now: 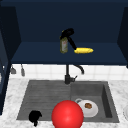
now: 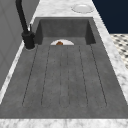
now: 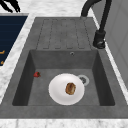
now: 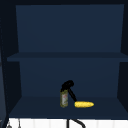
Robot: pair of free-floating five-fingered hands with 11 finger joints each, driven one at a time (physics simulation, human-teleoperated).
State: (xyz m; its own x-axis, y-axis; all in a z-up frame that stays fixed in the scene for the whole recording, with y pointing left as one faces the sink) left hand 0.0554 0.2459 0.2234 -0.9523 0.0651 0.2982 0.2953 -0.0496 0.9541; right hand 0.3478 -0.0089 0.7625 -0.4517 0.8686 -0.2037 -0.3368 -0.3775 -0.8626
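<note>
The right hand [image 1: 67,33] sat curled over the top of a small upright bottle [image 1: 64,45] on the lower shelf of the open wall cabinet [image 1: 30,53], one finger stretched down to the right toward a yellow corn cob [image 1: 83,50] lying just beside it; the bottle bore a pale label whose writing could not be read. The bottle's long axis stood vertical and the cob's ran left to right along the shelf, with bare shelf on both sides. The left hand [image 1: 35,116] hung at the sink's front left edge, fingers curled on nothing, near a red ball [image 1: 67,114] and a white plate [image 3: 66,88] in the basin [image 3: 100,82].
</note>
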